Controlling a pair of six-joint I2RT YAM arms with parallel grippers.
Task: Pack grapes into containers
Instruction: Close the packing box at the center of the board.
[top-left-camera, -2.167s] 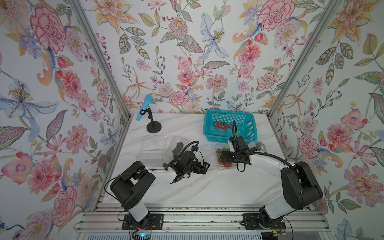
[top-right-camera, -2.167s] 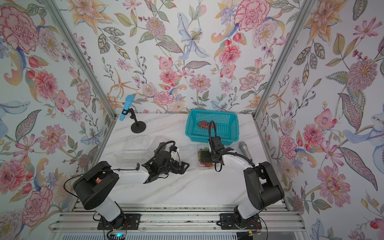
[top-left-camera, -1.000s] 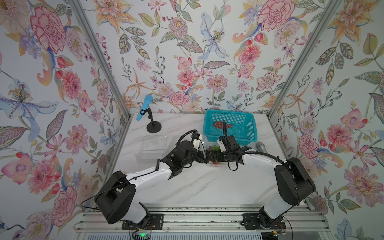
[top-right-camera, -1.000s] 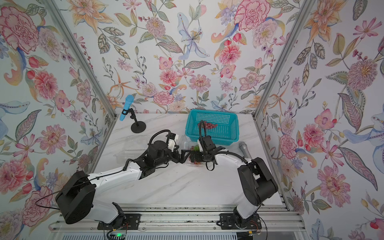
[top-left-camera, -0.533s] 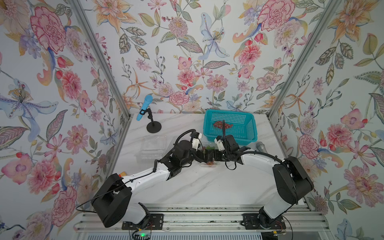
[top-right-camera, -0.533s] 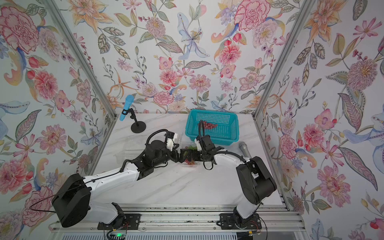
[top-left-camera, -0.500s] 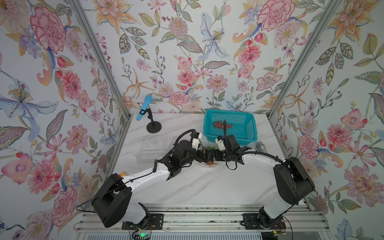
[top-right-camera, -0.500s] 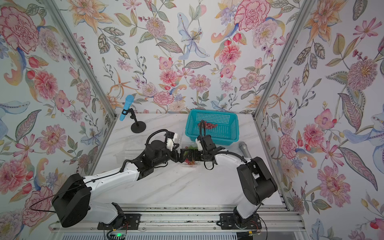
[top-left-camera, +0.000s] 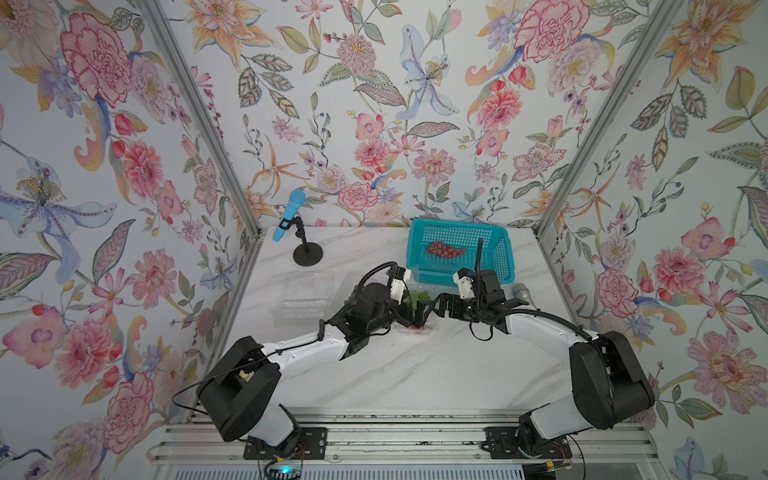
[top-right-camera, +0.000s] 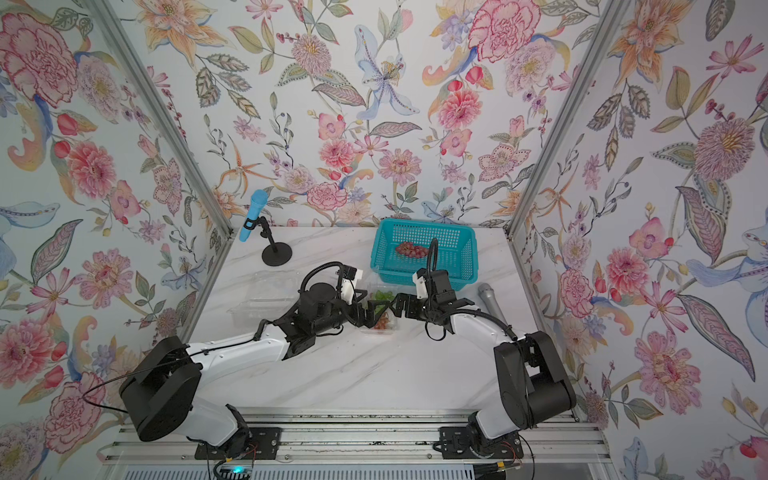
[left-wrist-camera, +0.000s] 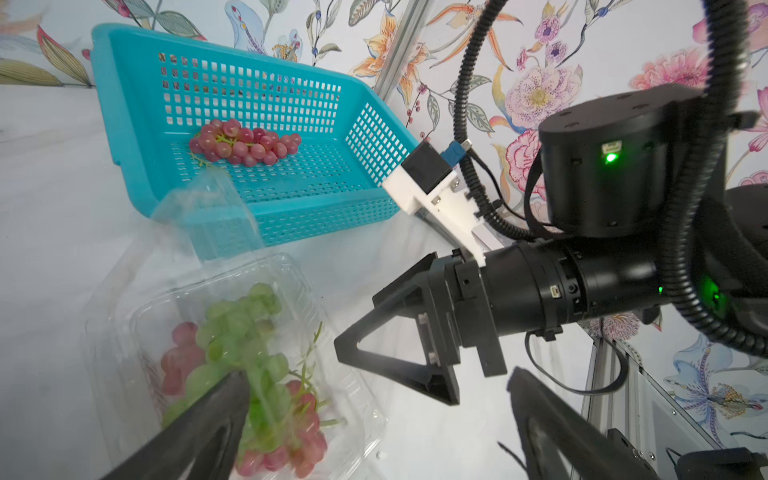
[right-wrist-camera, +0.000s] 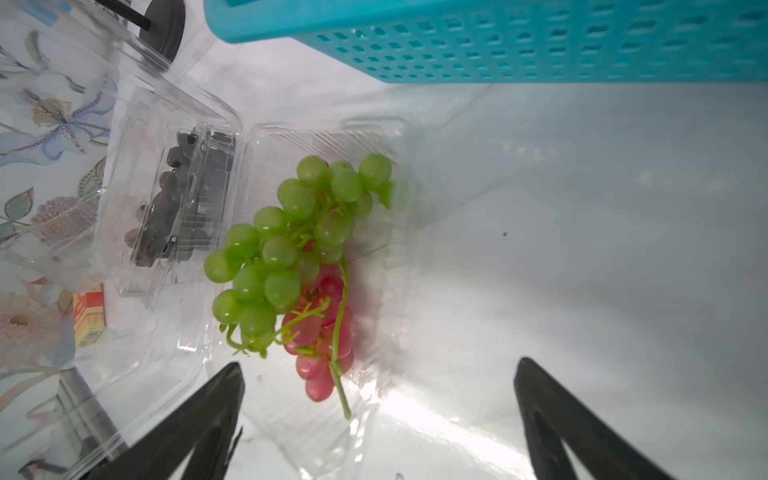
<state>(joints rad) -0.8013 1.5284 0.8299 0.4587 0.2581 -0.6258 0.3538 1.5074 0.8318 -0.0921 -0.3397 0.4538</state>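
The left gripper (top-left-camera: 405, 316) has swung right to meet the right gripper (top-left-camera: 426, 309) over the open clamshell (right-wrist-camera: 291, 129) just near of the basket (top-left-camera: 503, 266), both sets of fingers wide and empty, so with green grapes (right-wrist-camera: 286, 232) and red grapes (right-wrist-camera: 324, 332) inside, closing its lid looks next.

Teal basket (top-left-camera: 434, 274), blue microphone (top-left-camera: 287, 216), grey microphone (top-right-camera: 490, 301) on marble table (top-left-camera: 415, 374).
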